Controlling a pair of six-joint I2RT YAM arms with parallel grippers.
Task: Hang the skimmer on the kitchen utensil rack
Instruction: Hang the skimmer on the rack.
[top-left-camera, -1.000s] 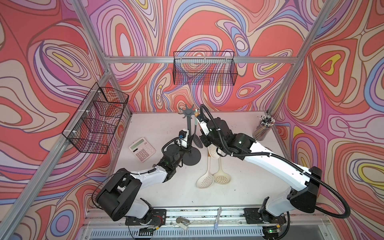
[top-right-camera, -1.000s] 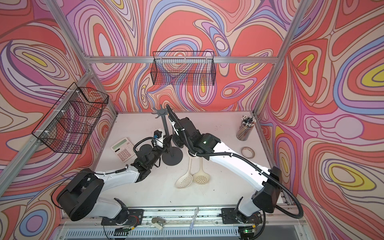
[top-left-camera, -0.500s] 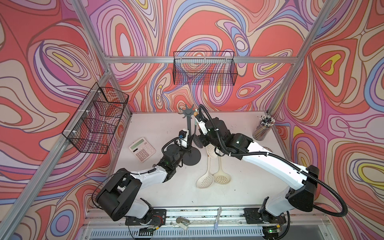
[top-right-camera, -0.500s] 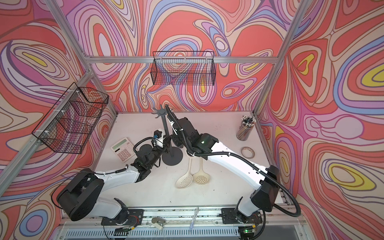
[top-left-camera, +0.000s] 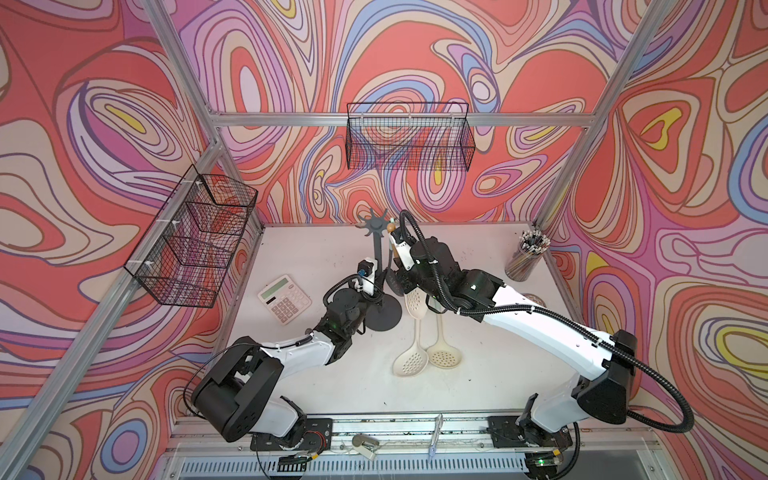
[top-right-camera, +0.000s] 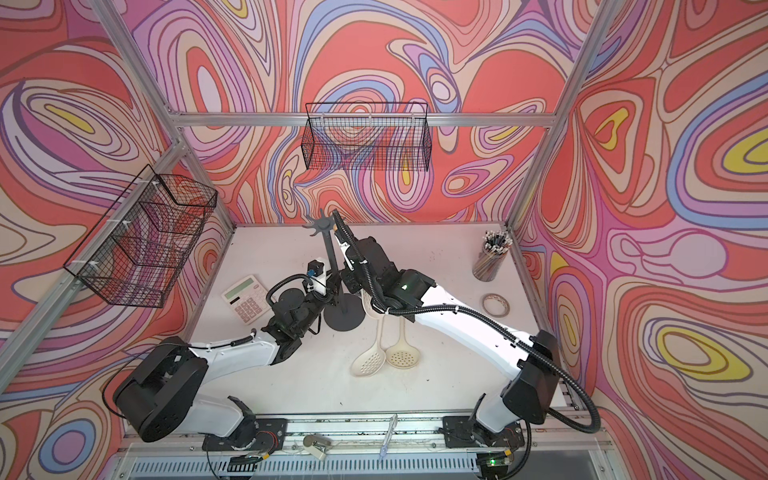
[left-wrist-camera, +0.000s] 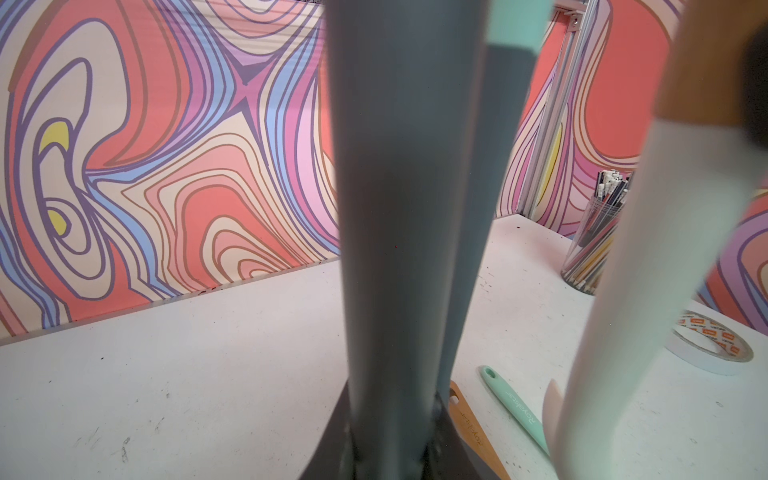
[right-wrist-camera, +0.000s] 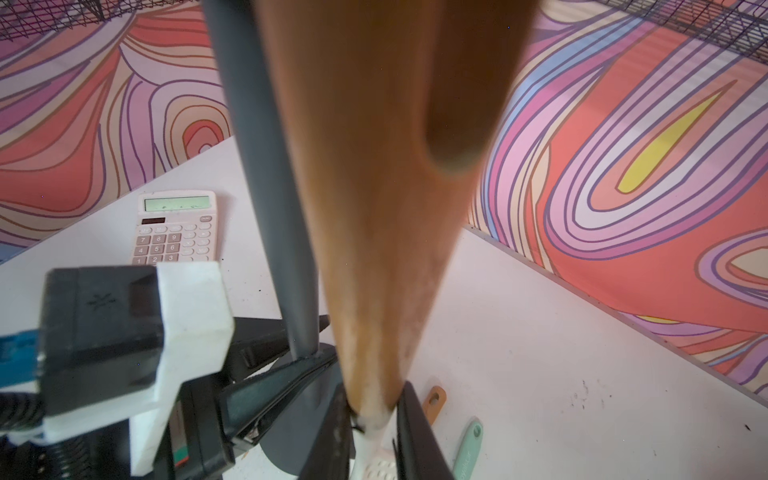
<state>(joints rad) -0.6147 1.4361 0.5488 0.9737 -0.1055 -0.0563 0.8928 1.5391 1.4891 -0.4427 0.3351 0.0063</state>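
**Item 1:** skimmer (right-wrist-camera: 386, 228). It has a brown wooden handle with an oval hanging hole near its end, and a cream perforated plastic head (top-left-camera: 415, 300).
- Location: centre of both top views. It is held off the surface and tilted, just right of the rack's pole.
- The handle tip is beside the crown of hooks and the head is low by the base.
- I cannot tell whether a hook sits in the hole.

**Item 2:** kitchen utensil rack (top-left-camera: 379, 254). It is a dark grey stand with a round flat base, a slim upright pole and a star-shaped crown. It stands mid-frame on the white surface (top-left-camera: 324, 374).

**Right end effector** (right-wrist-camera: 370, 419): clamped on the skimmer where wood meets cream.

**Left end effector** (right-wrist-camera: 303, 351): closed around the pole, partway up.

**Sundries:**
- pair of cream perforated ladles (top-left-camera: 411, 362), lying lower right of the base
- pink-and-white calculator (top-left-camera: 284, 299), left of the rack
- clear cup of pencils (top-left-camera: 524, 257), right rear corner
- roll of tape (top-right-camera: 496, 305)

**View notes:**
- The top views show the crown and both arms whole.
- The right wrist view shows the clamped jaws and the handle hole.
- The left wrist view shows the pole close and blurred, with a grey-and-mint shaft (left-wrist-camera: 494, 166) just beside it.
- The left wrist view also shows lettering on the wooden and mint handle ends lying on the surface.
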